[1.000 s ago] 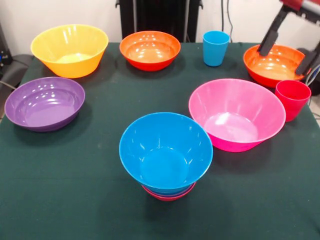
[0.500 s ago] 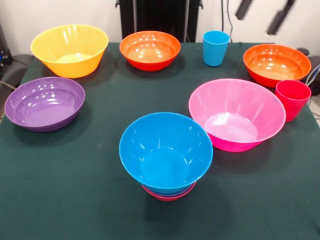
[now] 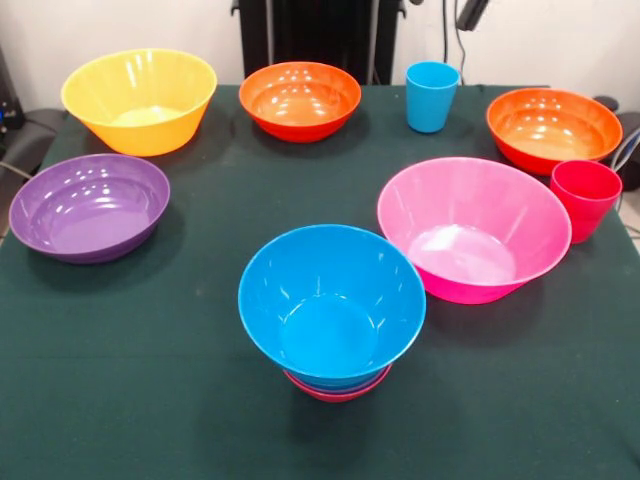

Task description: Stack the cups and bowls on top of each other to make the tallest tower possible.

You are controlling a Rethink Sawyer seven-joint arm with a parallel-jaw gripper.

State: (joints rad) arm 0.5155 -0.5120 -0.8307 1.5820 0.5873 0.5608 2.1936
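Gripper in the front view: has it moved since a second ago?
Yes. It was down over the orange-red bowl at the picture's right; now only one dark tip shows at the top edge, nearer the light blue cup.

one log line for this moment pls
claw: only a tip at top edge, holds nothing | tower: medium blue bowl on top | red cup: unstacked, beside pink bowl

Glossy smooth plastic bowls [image 3: 470, 235] and cups [image 3: 431, 95] — on matt green cloth [image 3: 150, 400].
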